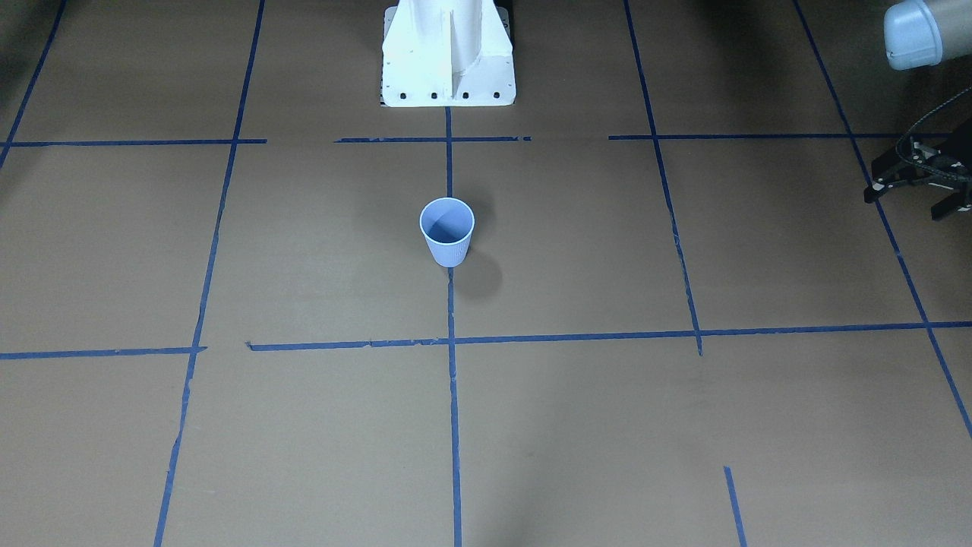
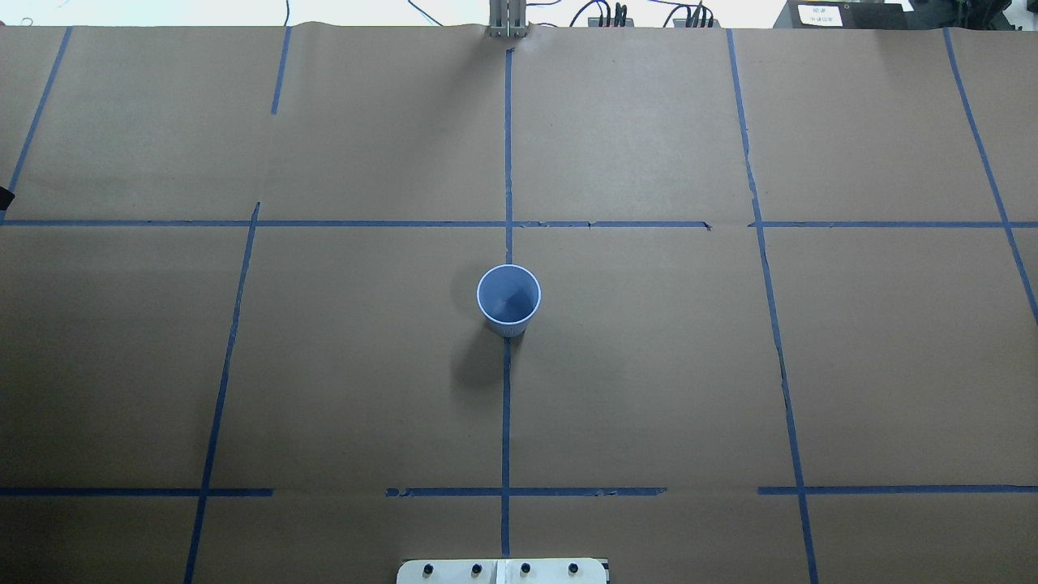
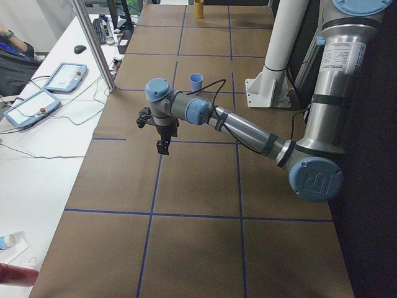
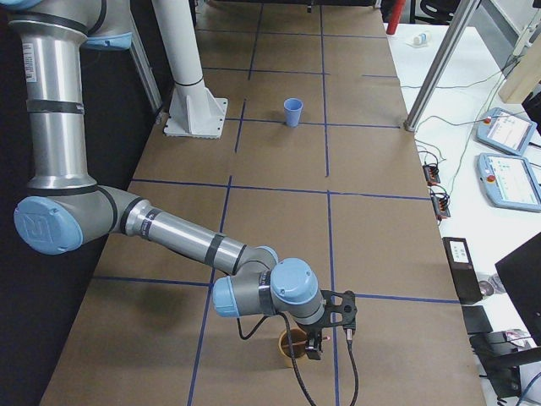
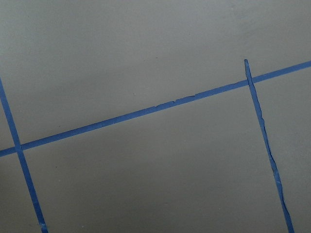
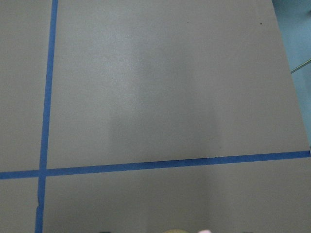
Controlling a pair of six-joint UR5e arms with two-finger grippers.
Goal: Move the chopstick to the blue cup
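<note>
The blue cup (image 1: pixel 446 232) stands upright and empty at the table's middle (image 2: pixel 508 298), on a blue tape line. Far from it, at the table's end, my right gripper (image 4: pixel 325 334) hangs over a tan cup (image 4: pixel 290 347); it is open. A pale pink tip (image 6: pixel 206 231) shows at the bottom edge of the right wrist view beside the tan rim, likely the chopstick's end. My left gripper (image 1: pixel 911 199) hovers open and empty above the table's other end (image 3: pixel 152 133).
The white robot base (image 1: pixel 448 61) stands behind the blue cup. Brown paper with blue tape lines covers the table (image 2: pixel 649 365). Teach pendants (image 4: pixel 507 169) and cables lie on the white side bench. A person's arm (image 3: pixel 12 43) rests at the bench.
</note>
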